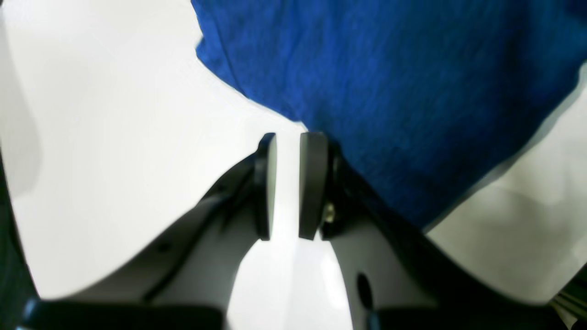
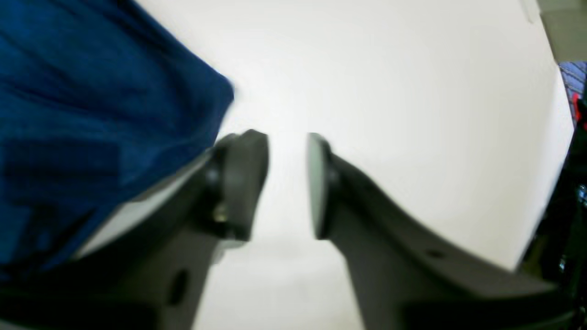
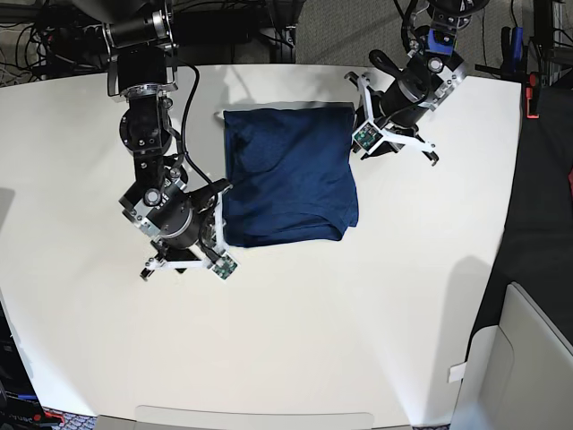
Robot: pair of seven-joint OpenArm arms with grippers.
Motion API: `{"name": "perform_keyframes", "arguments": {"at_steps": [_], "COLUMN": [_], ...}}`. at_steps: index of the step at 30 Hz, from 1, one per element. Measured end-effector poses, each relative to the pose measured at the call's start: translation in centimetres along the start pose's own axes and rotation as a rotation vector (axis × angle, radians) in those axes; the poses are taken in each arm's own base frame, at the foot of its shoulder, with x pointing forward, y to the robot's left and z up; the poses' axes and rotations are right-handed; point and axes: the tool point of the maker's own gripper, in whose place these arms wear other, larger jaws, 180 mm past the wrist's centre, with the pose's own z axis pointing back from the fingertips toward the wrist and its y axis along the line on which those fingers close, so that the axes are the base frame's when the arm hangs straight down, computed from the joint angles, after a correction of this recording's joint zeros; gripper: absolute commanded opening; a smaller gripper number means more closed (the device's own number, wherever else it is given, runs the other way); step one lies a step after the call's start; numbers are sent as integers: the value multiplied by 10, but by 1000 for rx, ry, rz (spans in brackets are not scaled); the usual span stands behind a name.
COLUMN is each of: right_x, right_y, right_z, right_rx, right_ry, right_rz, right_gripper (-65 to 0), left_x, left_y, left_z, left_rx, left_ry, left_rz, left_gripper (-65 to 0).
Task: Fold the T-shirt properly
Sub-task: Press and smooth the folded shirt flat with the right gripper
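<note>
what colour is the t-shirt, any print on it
Plain dark navy blue T-shirt, no print visible; the base view shows it best.

A broad white surface point(image 3: 376, 313) with rounded corners carries one thing: the shirt point(image 3: 286, 175), dark blue, folded into a rough rectangle and lying flat toward the far middle. Its edges are slightly uneven.

Folded shirt point(image 3: 288, 177) on the counter point(image 3: 358, 313)
Dark navy knit, a flat, roughly square bundle with slight wrinkles.
</note>
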Motion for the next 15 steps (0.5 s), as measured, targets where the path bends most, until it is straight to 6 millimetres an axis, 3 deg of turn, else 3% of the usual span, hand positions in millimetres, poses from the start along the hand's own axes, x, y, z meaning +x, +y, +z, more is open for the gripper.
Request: {"name": "perform_keyframes", "arguments": {"at_steps": [5,7,11,15], "right_x": [31,38,16,51], "right_y": [7,24,68,119], "right_z": [39,49,47,56], "right_rx": [-12,44,175,309], "right_ry": [-167,-223,-99,-185], "right_rz": [-21,-36,-44,0], "right_gripper": [-378,-378,-379,-379], "left_x": [-8,-9,-14,-23], "left_y": [15,24,33,47], "left_z": [7,8,12,18], "left_rx": [46,69,103,146], "left_ry": [17,20,33,53], "left_rz": [13,15,42,59], "left_gripper": [-578,-578,-578,-578]}}
